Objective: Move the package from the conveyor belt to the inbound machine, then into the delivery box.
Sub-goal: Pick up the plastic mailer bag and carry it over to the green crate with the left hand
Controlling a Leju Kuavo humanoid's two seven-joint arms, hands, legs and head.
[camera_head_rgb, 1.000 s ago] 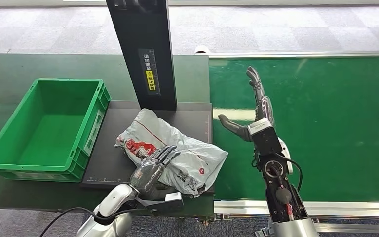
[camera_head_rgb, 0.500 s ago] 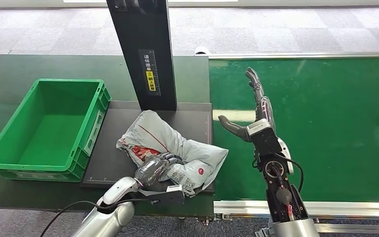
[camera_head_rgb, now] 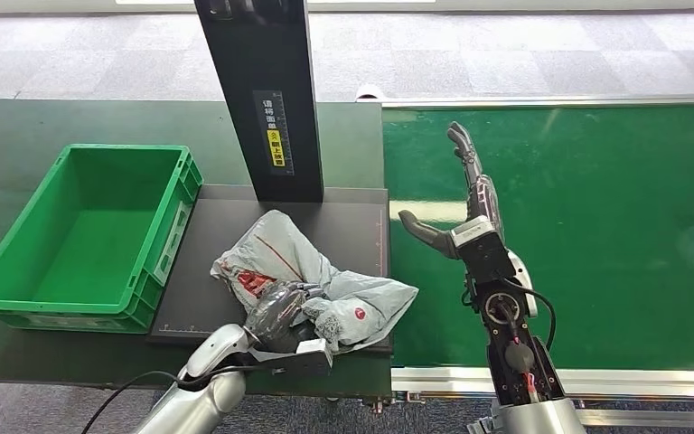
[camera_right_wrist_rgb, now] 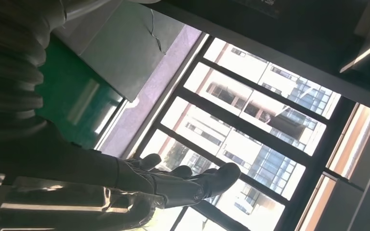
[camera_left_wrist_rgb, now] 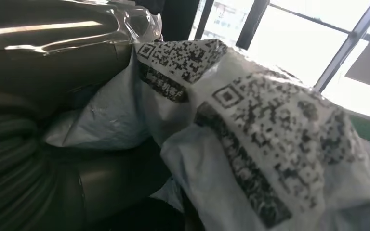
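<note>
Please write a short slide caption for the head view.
Left hand grips the package on the inbound machine; right hand open.

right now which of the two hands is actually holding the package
The left hand: its fingers are curled into the grey plastic package on the black inbound machine platform. The right hand is open above the green conveyor belt, holding nothing.

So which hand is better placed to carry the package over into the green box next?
The left. The left hand already grips the package on the inbound machine's dark platform, with the green box on its side. The right hand is open over the conveyor belt, holding nothing.
</note>
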